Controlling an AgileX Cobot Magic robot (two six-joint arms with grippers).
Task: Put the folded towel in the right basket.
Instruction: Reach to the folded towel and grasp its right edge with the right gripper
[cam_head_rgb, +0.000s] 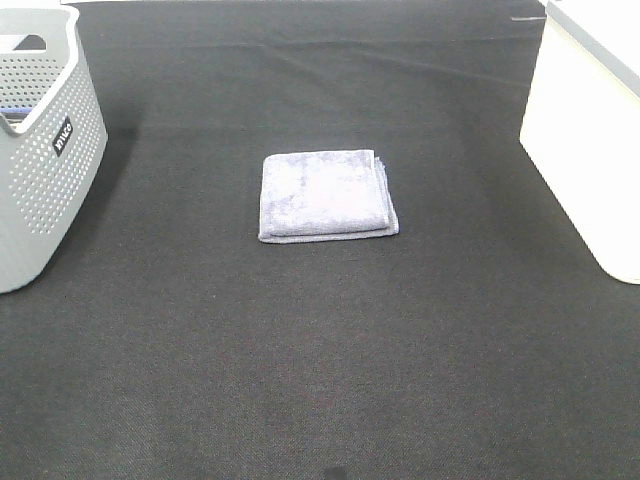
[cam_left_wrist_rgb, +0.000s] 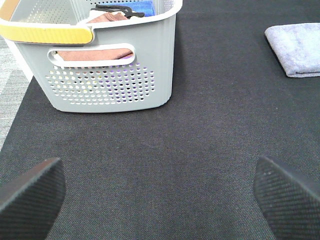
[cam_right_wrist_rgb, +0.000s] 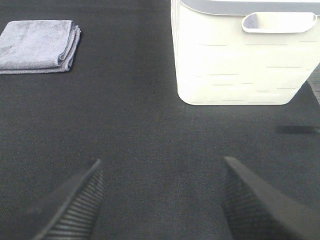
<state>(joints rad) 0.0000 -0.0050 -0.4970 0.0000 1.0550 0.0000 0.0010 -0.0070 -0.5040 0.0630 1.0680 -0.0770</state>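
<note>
The folded towel (cam_head_rgb: 325, 195), pale lavender-grey and square, lies flat on the dark mat in the middle of the exterior high view, layered edges along its right side. It also shows in the left wrist view (cam_left_wrist_rgb: 296, 49) and the right wrist view (cam_right_wrist_rgb: 39, 45). The right basket (cam_head_rgb: 590, 130), cream-white with a grey rim, stands at the right edge; it also shows in the right wrist view (cam_right_wrist_rgb: 240, 55). My left gripper (cam_left_wrist_rgb: 157, 192) is open and empty over bare mat. My right gripper (cam_right_wrist_rgb: 162, 200) is open and empty, apart from towel and basket. Neither gripper shows in the exterior high view.
A grey hole-dotted basket (cam_head_rgb: 40, 150) with a black label stands at the left edge; the left wrist view shows it (cam_left_wrist_rgb: 105, 65) holding brownish and blue cloths. A dark mat (cam_head_rgb: 320, 350) covers the table.
</note>
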